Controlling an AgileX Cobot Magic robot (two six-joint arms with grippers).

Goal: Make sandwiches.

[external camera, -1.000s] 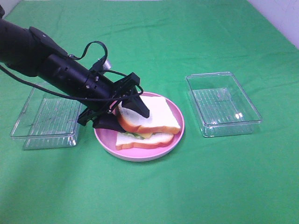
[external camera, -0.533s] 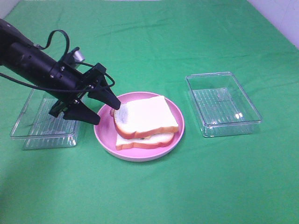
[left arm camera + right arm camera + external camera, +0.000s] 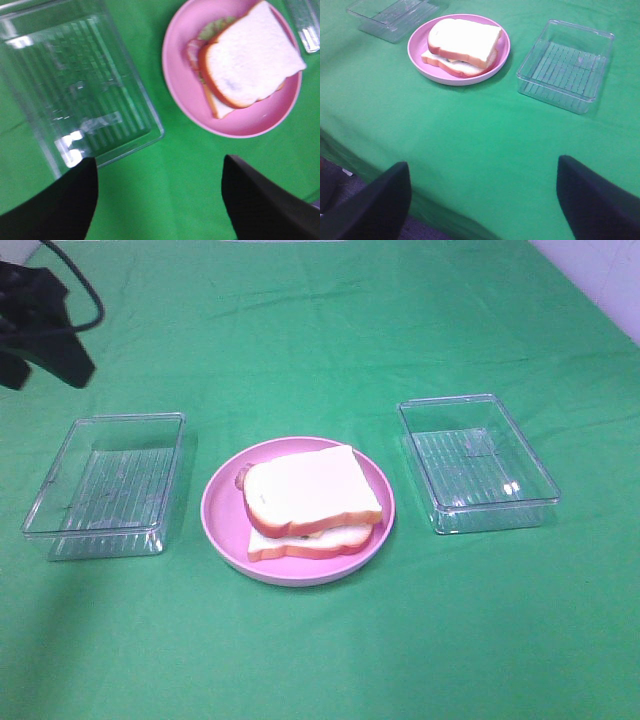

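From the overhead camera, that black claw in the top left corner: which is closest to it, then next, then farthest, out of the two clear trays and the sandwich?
Measured from the left gripper:
1. Left clear tray, just below it, left side.
2. Sandwich, on the pink plate, centre.
3. Right clear tray, far right.

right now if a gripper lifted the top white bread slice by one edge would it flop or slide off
The top white bread slice with orange-brown crust looks thick and holds a flat shape, so it is probably stiff foam, not floppy. It sits skewed over the bottom slice, so a push would likely slide it. It is probably light.
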